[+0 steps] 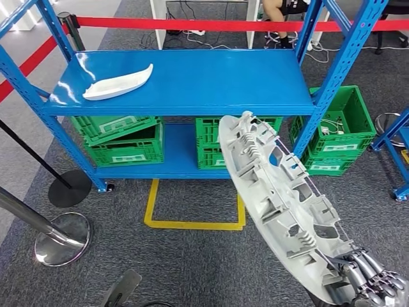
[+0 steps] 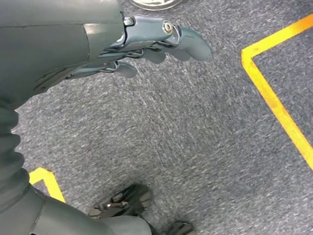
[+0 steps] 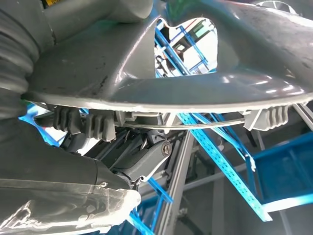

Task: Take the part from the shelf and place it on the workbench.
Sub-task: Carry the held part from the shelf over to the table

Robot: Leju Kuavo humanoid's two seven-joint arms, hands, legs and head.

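Part [image 1: 284,211], long grey ribbed panel, gripped at its lower end by right robot hand [image 1: 371,278]; hand partly cut off by frame edge. Left robot hand [image 2: 155,41] empty over carpet, fingers extended. White piece [image 1: 118,83] lies on blue shelf [image 1: 202,80].

A blue metal shelf [image 1: 202,96] is standing on grey carpet floor [image 1: 193,262]. A white curved part [image 1: 117,83] is lying on its top level; green crates [image 1: 126,139] are sitting on the lower level.

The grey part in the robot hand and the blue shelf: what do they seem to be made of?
The grey part, held by the right robot hand, looks like moulded plastic, matt, with thin ribs and clips on its inner side. The blue shelf seems painted metal, glossy, with light reflections and perforated uprights.
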